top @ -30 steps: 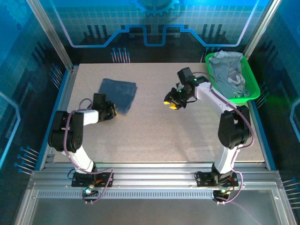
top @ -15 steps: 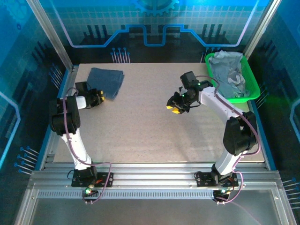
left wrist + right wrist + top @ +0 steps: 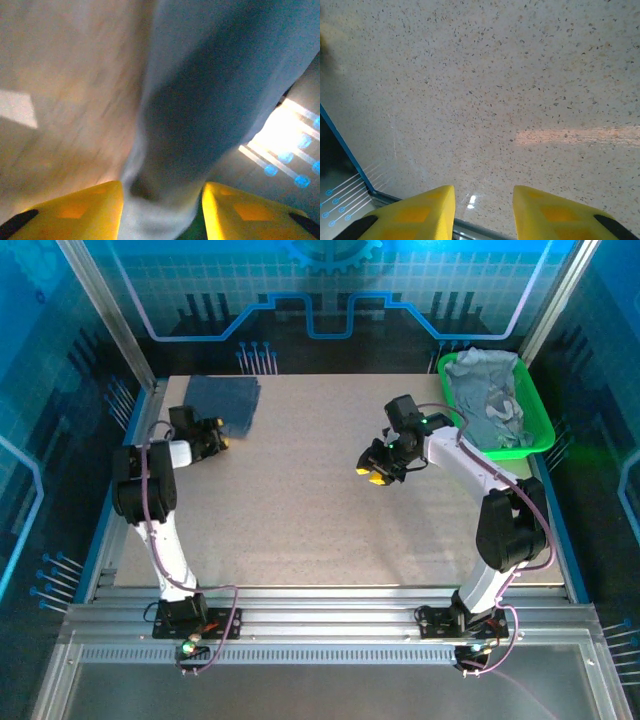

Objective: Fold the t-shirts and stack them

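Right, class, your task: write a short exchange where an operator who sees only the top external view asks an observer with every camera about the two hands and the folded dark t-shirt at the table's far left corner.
Operator: Is the dark t-shirt inside the left hand?
Observer: Yes; the left wrist view has cloth running down between its yellow fingers, too blurred to judge the grip.
Operator: Is the right hand carrying anything?
Observer: No; its fingers stand apart over bare speckled table.
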